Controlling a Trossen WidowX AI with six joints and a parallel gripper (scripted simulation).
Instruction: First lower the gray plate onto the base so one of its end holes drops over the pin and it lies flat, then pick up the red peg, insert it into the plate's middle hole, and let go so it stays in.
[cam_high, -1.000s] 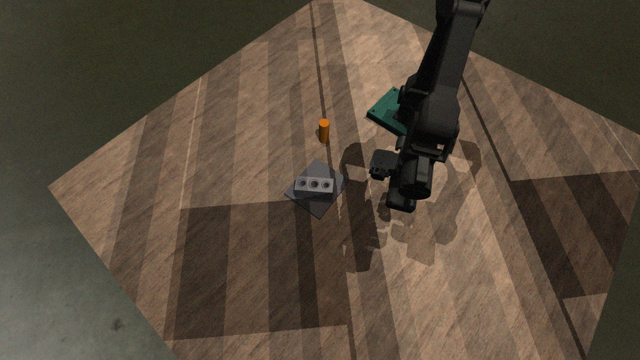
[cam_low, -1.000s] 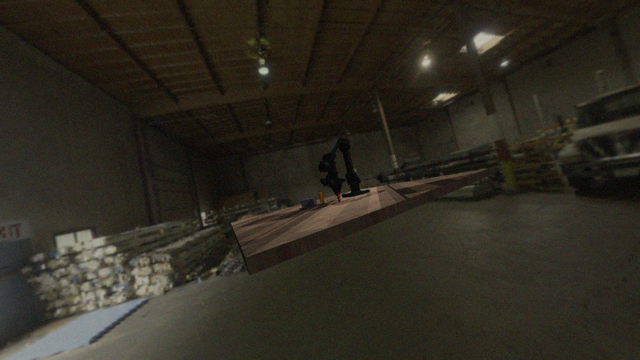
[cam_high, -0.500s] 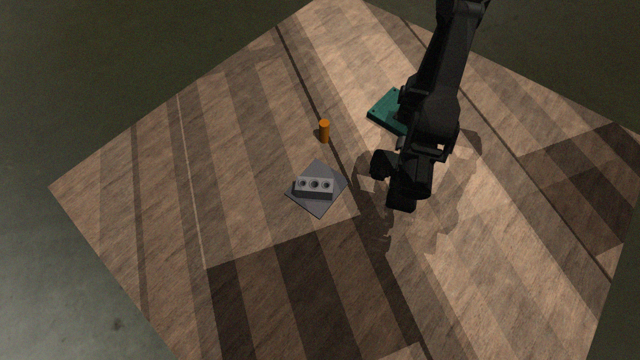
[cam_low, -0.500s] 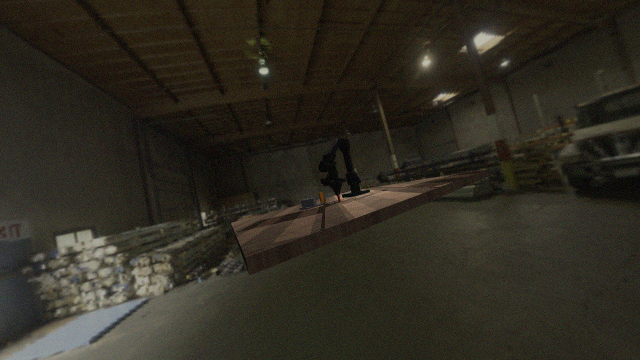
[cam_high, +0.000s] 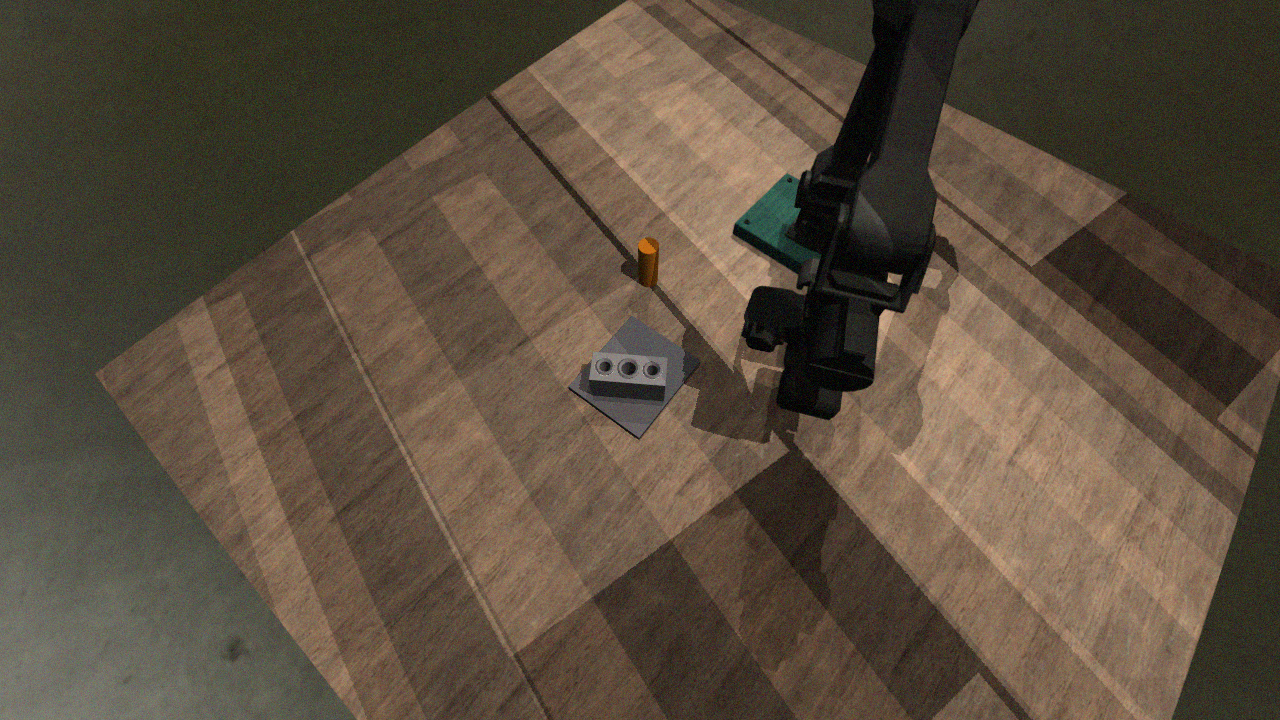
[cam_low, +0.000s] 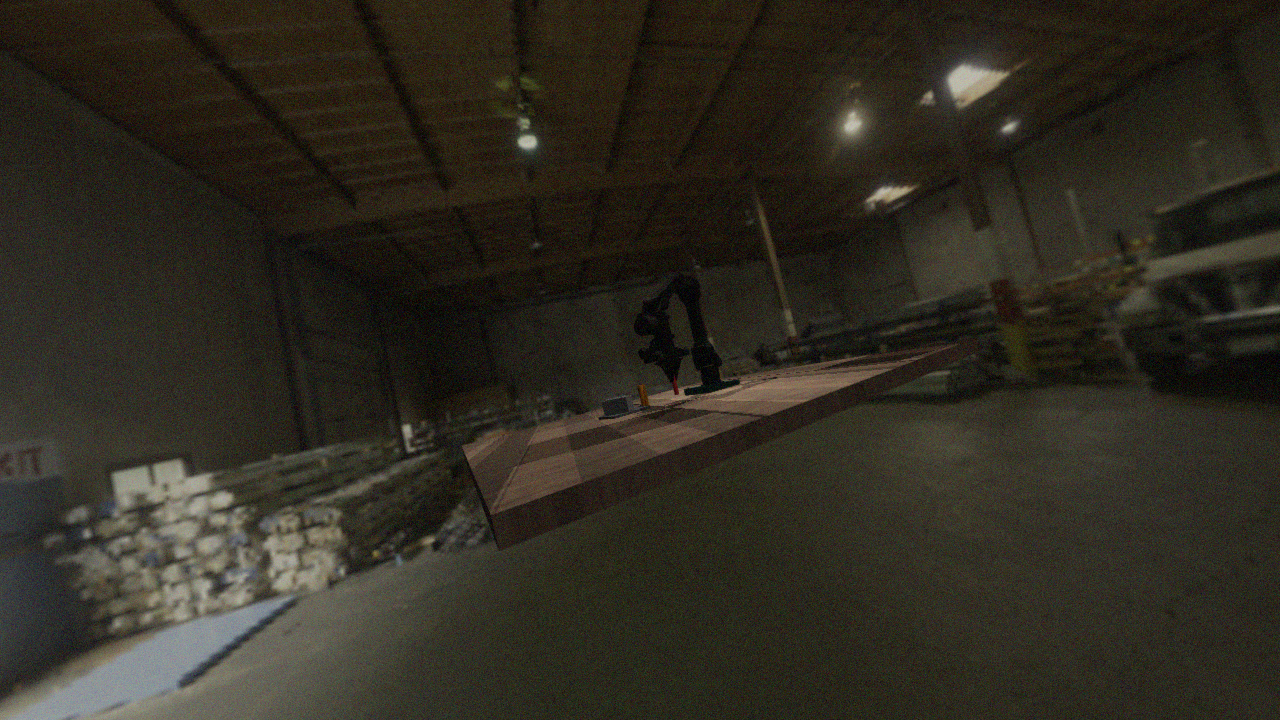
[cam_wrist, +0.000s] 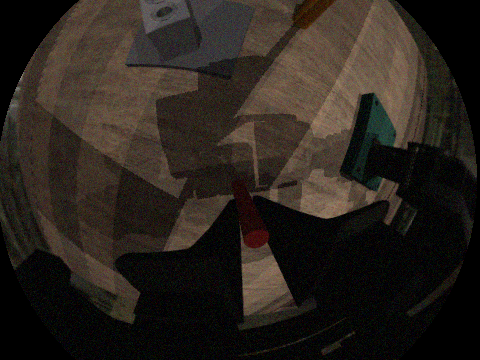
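Observation:
The gray plate (cam_high: 626, 389) (cam_low: 617, 405) (cam_wrist: 172, 42) is a thick block with three round holes on top. It lies flat on the dark gray square base (cam_high: 638, 420) (cam_wrist: 225, 35). All three holes look empty of a peg; any pin inside is not visible. My gripper (cam_low: 674, 381) (cam_wrist: 244, 203) is shut on the red peg (cam_low: 675, 389) (cam_wrist: 251, 220), which stands roughly upright between the fingertips. It is off to the right of the base in the top view, where the arm hides the peg. I cannot tell clearly whether the peg's lower end touches the table.
An orange cylinder (cam_high: 648, 265) (cam_low: 642, 396) (cam_wrist: 311, 12) stands upright behind the base in the top view. The teal mounting plate (cam_high: 768, 229) (cam_wrist: 366, 135) under the arm's foot lies farther back to the right. Shadows of the arm fall beside the base.

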